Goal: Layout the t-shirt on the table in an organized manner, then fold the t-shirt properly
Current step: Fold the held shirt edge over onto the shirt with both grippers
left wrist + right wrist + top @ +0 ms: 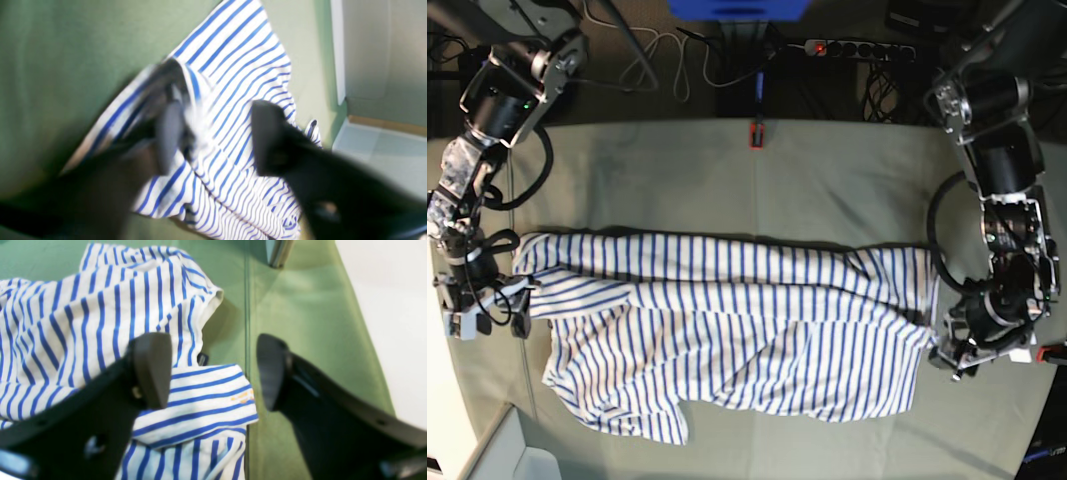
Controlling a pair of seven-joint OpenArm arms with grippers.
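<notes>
A pale green desk (827,170) carried the t-shirt (747,330), with cables on the floor beyond. Both the left tool (217,133) and the right tool (213,370) stood released, grasping nothing.

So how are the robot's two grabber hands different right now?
The right gripper hangs over the t-shirt's edge, with green table under one finger; the left gripper has stripes under the whole gap. In the base view, the right gripper sits at the shirt's left end and the left gripper at its right end. The left wrist picture is blurry; the right is sharper. Both have dark fingers, spread open, holding nothing.
</notes>
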